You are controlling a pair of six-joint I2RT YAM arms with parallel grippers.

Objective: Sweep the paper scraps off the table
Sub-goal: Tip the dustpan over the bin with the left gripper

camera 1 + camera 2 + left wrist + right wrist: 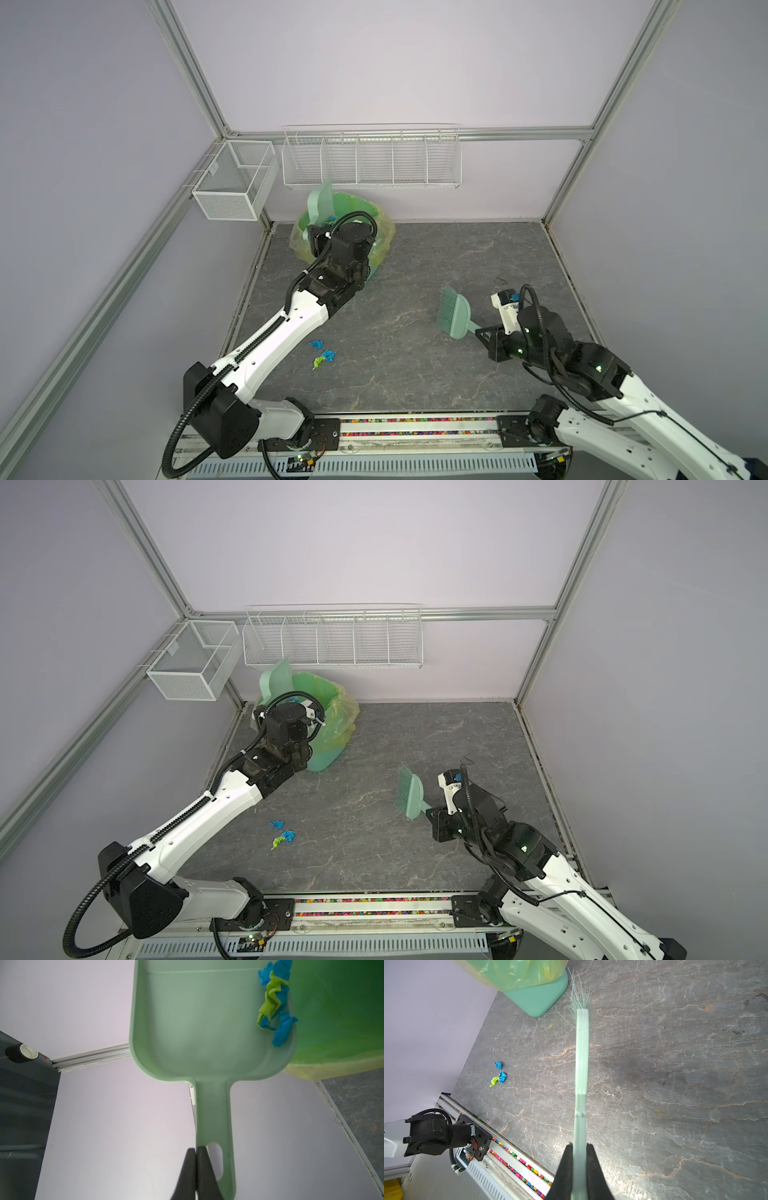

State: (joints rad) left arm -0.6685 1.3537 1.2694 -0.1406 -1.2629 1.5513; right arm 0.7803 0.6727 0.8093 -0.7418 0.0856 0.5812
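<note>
Pale green plastic is forming the dustpan (197, 1022), a smooth shallow scoop with a long flat handle. The left gripper (196, 1149) is pinching the edge of that handle, its dark jaws almost meeting. The pan is tipping sideways over the mouth of a mint-green bin (539, 999), which is wearing a crinkly, translucent yellow-green bag (343, 712) and standing at the far left corner of the table (415, 353).

Inside the pan, paper scraps (274, 1001), wrinkled wads of blue and lime, are bunching along its side wall right against the bin's rim. Three loose scraps (322, 353) are lying on the veined grey tabletop beside the left arm, well apart from the bin.

The right gripper (579, 1147) is clamping the thin handle of a matching brush (582, 1053), whose fine bristles are splaying outward. White wire baskets (370, 160) are hanging on the back wall.
</note>
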